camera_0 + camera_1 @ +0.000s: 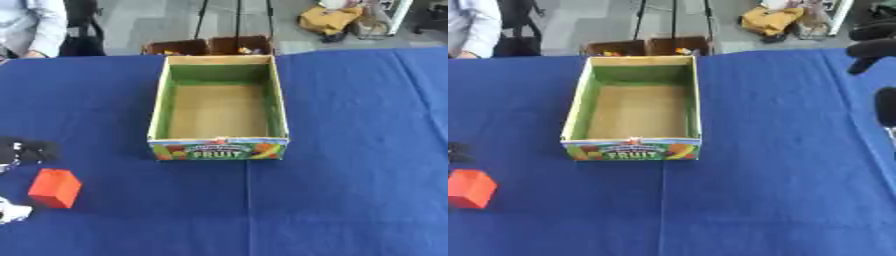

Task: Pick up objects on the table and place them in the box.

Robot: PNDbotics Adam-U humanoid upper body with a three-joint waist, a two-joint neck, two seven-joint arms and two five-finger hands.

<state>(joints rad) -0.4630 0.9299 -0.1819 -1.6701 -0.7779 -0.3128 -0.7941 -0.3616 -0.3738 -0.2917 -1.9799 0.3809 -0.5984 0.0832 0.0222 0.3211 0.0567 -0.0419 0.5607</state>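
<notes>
Left eye view first: the box point(219, 149), an open cardboard fruit carton with green inner walls, sits mid-table on the blue cloth point(350, 200), and it looks bare inside. Down at the left, well apart from the box, lies the orange block point(54, 188), flat on the cloth. Just above it at the left edge, the left hand point(24, 151) shows as a dark shape; a white bit point(12, 212) sits below the block. How that hand's fingers are set, I cannot tell. It is near the block, not touching.

Over to the right eye view: same carton, the block now hard against the left edge. At the right edge the right hand point(875, 47) hangs dark above the cloth, far from everything, holding nothing that shows; whether spread or curled, I cannot tell.

The block looks stiff, square-sided and probably light, likely not fragile. Its flat faces may be smooth, so the best hold seems to be thumb and fingers on two opposite sides, mid-height.
</notes>
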